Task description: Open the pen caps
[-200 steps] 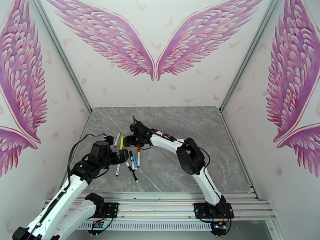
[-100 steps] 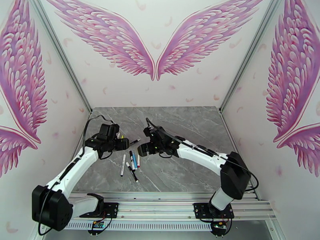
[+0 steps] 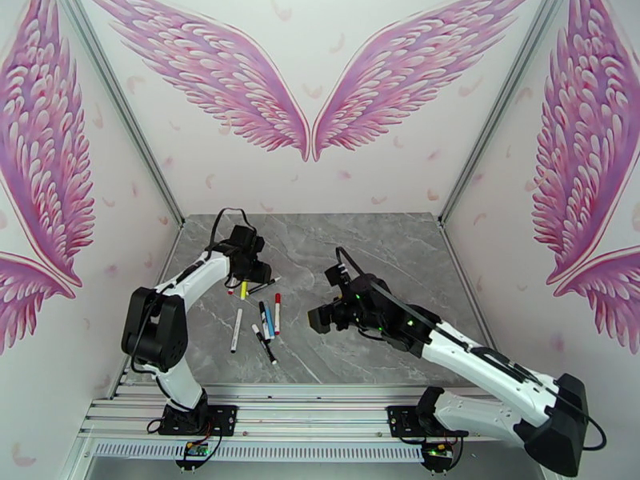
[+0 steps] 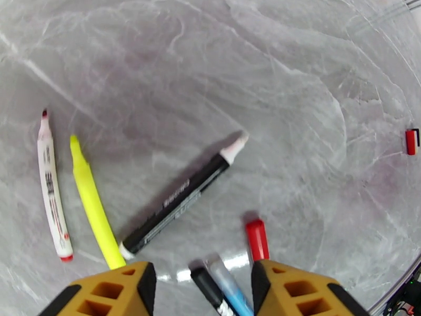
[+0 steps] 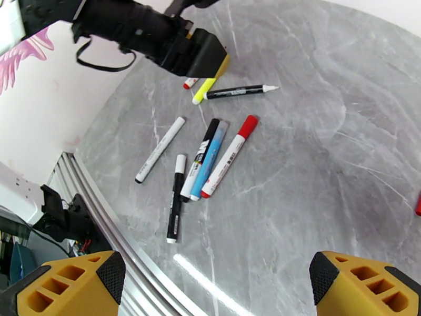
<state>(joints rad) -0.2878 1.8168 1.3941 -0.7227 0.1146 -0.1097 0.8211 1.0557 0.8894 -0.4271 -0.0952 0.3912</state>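
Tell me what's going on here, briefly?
Pens lie scattered on a grey table for uncapping. The left fingers hover open near the yellow highlighter and an uncapped black pen, holding nothing. The right fingers are wide open and empty, right of the pen cluster. A loose red cap lies apart; one red-capped pen is not yet opened.

White walls (image 3: 320, 190) painted with pink wings (image 3: 232, 82) enclose a grey marble tabletop (image 3: 400, 258), evenly lit.
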